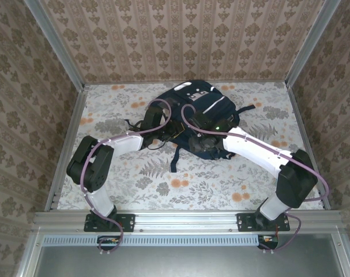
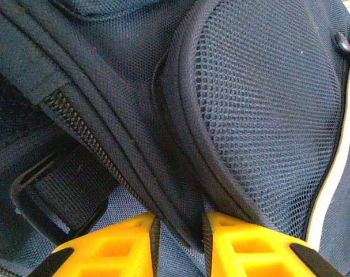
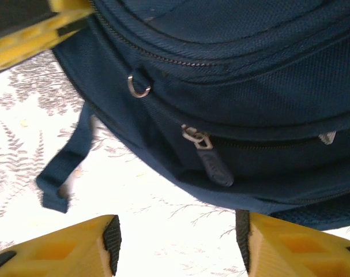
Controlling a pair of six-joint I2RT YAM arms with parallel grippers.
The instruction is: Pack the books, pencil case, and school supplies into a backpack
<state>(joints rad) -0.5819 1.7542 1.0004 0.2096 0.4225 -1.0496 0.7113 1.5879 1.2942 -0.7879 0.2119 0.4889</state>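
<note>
Floral desk [image 1: 221, 190] carries the backpack [image 1: 206, 101] toward twelve o'clock. Left claw [image 2: 179, 236] pinches a backpack seam [image 2: 173, 202]; right claw [image 3: 177, 242] gapes open, the zipper pull [image 3: 212, 164] at its twelve o'clock. Best to hold the fabric taut and grip that pull squarely.

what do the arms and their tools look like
The left arm and right arm have white tubular links with chunky black joints, and a purple cable loops along each. The left tool and right tool have blocky yellow fingers with black inner pads.
</note>
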